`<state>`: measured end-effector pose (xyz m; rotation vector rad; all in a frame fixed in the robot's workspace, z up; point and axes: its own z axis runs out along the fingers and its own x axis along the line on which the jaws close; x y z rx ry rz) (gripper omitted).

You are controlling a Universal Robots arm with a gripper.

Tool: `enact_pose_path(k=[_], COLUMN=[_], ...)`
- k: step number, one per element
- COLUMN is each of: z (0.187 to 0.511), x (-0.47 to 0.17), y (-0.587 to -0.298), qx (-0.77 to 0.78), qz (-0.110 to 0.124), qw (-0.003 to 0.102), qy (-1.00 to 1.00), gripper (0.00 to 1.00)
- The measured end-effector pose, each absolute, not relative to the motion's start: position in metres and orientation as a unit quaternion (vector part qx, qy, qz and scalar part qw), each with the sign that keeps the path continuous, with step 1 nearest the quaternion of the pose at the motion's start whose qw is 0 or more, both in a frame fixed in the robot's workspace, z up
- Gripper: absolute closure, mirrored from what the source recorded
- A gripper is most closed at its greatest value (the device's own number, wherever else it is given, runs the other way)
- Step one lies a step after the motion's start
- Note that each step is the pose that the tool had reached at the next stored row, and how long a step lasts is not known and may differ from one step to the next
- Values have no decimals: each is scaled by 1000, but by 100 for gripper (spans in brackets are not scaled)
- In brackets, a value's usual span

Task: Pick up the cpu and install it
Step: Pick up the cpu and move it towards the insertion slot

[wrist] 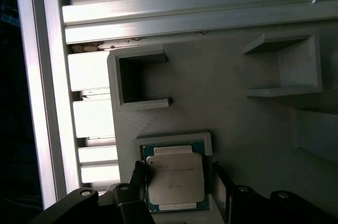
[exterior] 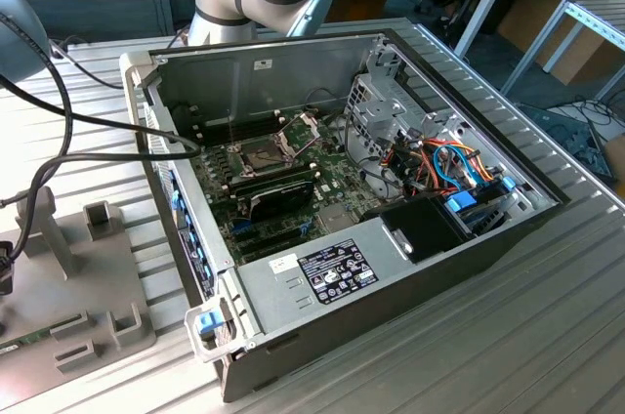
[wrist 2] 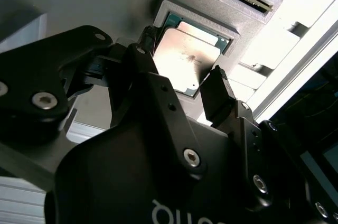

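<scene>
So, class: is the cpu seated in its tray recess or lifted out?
Seated: the cpu lies flat inside the raised frame of the grey tray, the open pincer straddling it.

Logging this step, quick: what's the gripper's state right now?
The gripper: open, fingers on either side of the cpu, which lies in its grey holder; not clamped on it.

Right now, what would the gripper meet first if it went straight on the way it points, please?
Most likely the cpu, seated in its grey holder between the fingers of the open gripper; the fingers may reach the holder beside it first, since depth is unclear.
</scene>
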<state>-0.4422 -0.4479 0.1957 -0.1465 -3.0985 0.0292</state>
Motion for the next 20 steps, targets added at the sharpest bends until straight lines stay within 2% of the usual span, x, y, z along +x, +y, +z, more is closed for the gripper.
enact_pose_path(k=[20], z=[195], x=[-442], y=[-448], qx=[-9], qz=[10], qw=[19], qy=[-1000], gripper=[38])
